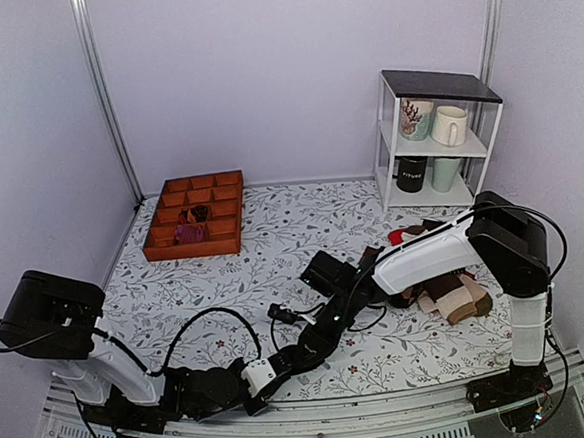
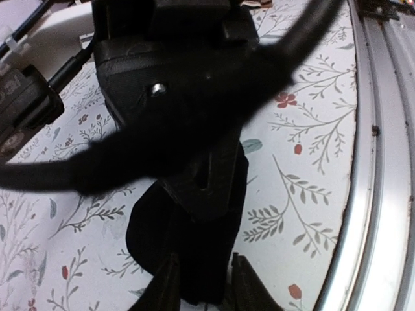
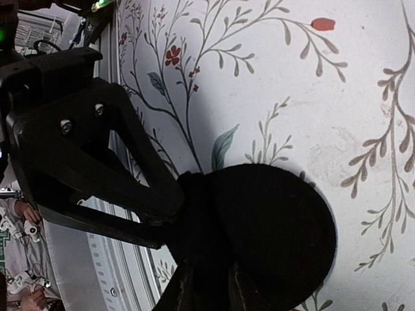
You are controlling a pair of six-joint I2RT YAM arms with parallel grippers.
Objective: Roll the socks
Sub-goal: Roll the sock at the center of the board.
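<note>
The black socks (image 2: 188,240) lie bunched on the floral table; no white stripes show. In the left wrist view my left gripper (image 2: 206,285) has a finger on each side of the bundle and is still part open around it. In the right wrist view the socks (image 3: 266,233) form a rounded black lump, and my right gripper (image 3: 211,291) is shut on its near edge. The left gripper's fingers (image 3: 149,194) are around the same bundle from the left. In the top view the left gripper (image 1: 341,311) and right gripper (image 1: 352,290) meet near the table's front edge and hide the socks.
A brown compartment tray (image 1: 194,216) sits at the back left. A white shelf with mugs (image 1: 437,139) stands at the back right. A pile of brown, beige and red clothes (image 1: 453,293) lies under the right arm. The table's metal front rail (image 2: 382,162) runs close by.
</note>
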